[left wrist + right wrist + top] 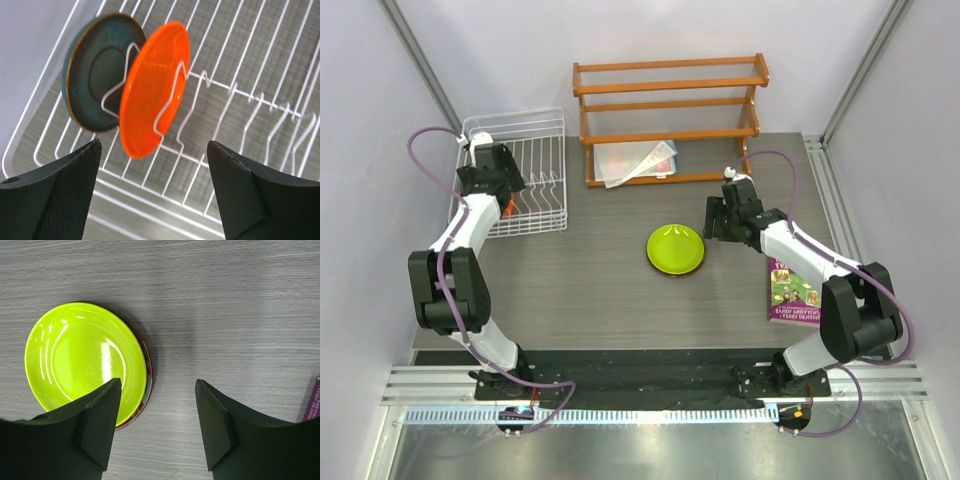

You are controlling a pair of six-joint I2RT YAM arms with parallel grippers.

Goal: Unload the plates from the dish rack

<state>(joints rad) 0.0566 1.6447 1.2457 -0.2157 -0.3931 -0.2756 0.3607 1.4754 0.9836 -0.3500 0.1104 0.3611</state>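
Grey wood-grain bench (590, 290) inside pale walls, with both arms bolted at its near edge. Nearest on the right I see a purple-covered book (793, 292) lying flat beside the right arm's elbow. At mid-bench the lime green plate (82, 360) rests face up on the dark red plate (148, 382), of which only a thin crescent of rim shows along the right side. The right end effector (159, 382) hangs above this stack with its fingers spread wide and nothing between them. In the wrist view its left finger overlaps the green plate's edge, and the gap lies mostly over bare bench just right of the stack. Farther back on the left stands the white wire dish rack (542, 130), with the left end effector (152, 147) poised over it, fingers wide apart and empty. Two plates stand on edge between the rack's divider prongs: the orange plate (155, 90) and, behind it toward the rack's outer rim, the dark teal plate (92, 75). I cannot tell whether they touch. Farthest back, an orange wooden shelf (670, 100) stands against the rear wall, with a clear packet (635, 160) under its lowest tier.
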